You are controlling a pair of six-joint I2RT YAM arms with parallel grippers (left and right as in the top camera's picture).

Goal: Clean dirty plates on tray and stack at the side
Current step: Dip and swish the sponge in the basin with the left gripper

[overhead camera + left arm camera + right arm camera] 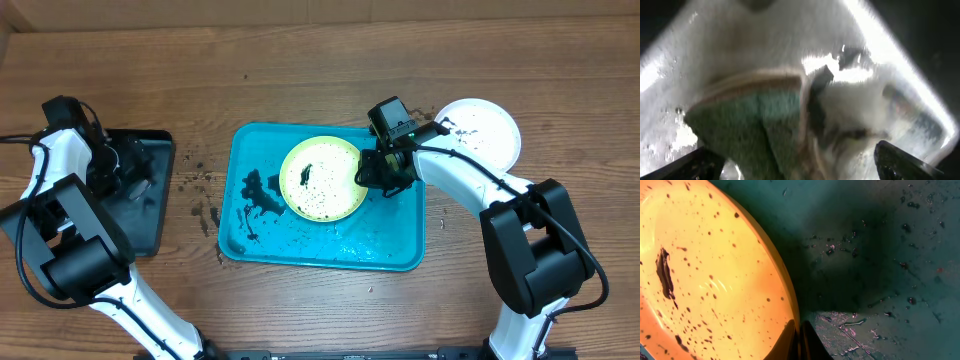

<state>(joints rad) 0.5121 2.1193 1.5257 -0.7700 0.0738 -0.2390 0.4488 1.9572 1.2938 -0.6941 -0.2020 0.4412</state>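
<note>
While the right gripper [384, 172] is clamping its jaws shut on the right-hand rim of the yellow-green plate [320, 178], that plate is sitting inside the turquoise tray [300, 250], toward its upper middle. The plate's pale inside is showing black specks and one larger dark streak near the centre. In the right wrist view the two fingertips [790, 341] are pinching the rim between them. A deep shadow is falling on the wet tray floor just beside the plate's edge, and I cannot tell whether that edge is lifting clear of the tray. A black smear [258, 190] is spreading over the tray's left part, just beside the plate. A white plate [485, 130], carrying a few dark specks, is lying on the wooden table [300, 60] beyond the tray's upper right corner. Over on the left, the left gripper [128, 178] is reaching down into the black tray [150, 225], apart from the turquoise one. Its wrist camera is showing its dark fingers [900, 160] standing wide apart, jaws open, and a green sponge [740, 130] with a pale edge layer is lying on the wet, shiny tray floor ahead of them. Whether either finger is touching the sponge I cannot tell.
</note>
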